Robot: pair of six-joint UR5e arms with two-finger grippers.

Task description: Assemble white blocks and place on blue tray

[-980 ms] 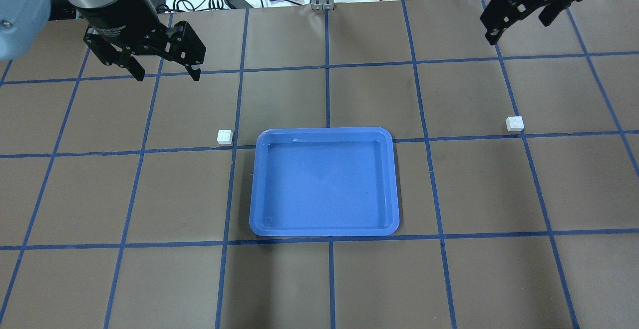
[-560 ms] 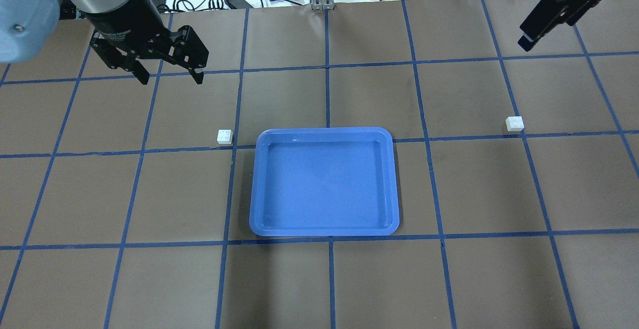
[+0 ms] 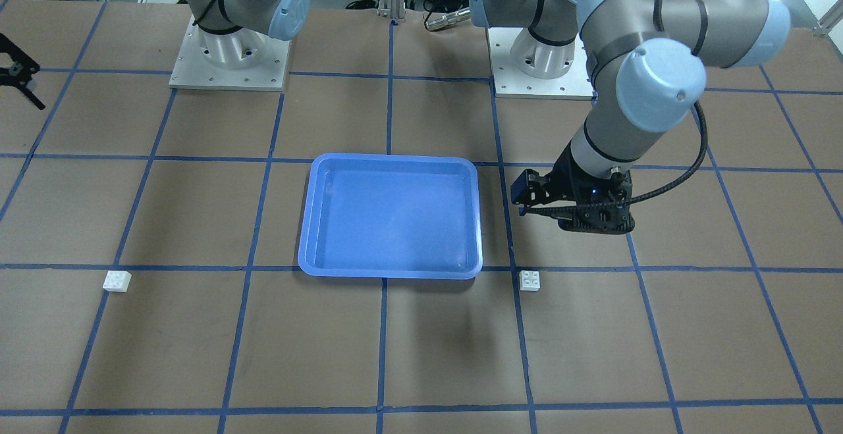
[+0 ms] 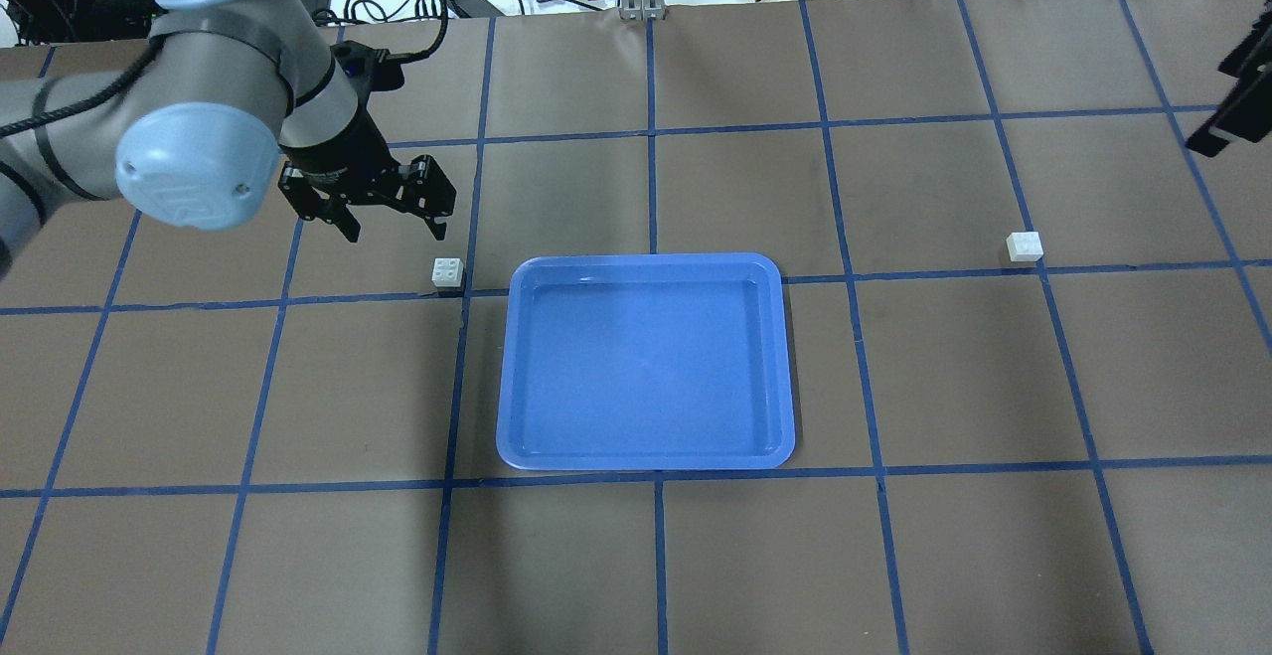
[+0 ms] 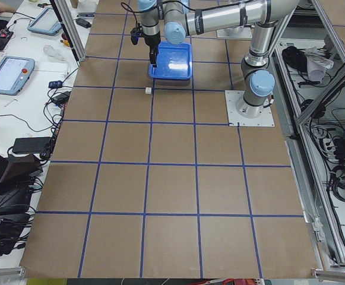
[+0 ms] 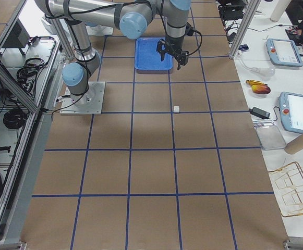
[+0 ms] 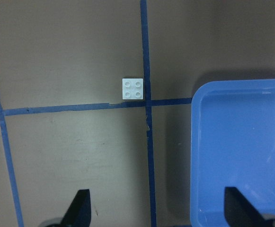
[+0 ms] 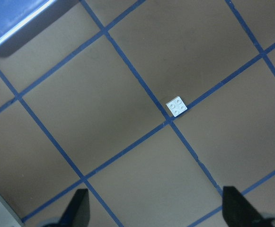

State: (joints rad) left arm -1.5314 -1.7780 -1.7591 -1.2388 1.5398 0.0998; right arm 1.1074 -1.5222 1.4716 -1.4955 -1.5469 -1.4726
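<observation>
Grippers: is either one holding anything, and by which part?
Nothing held. Left gripper and right gripper are open and empty; one white block and the other block sit on the table.

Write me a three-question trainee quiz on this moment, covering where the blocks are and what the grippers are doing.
1. Multiple choice: the small white studded plastic block nearest the left gripper lies (a) inside the rectangular blue plastic tray, (b) on the brown table just outside the tray, (c) between that gripper's fingers.
2. True or false: the two white blocks are already joined together.
3. Fill in: in its wrist view, the right gripper is ___ (open or shut).

Key
1. b.
2. False: the other white block lies alone on the table on the tray's opposite side.
3. Open, holding nothing.
</observation>
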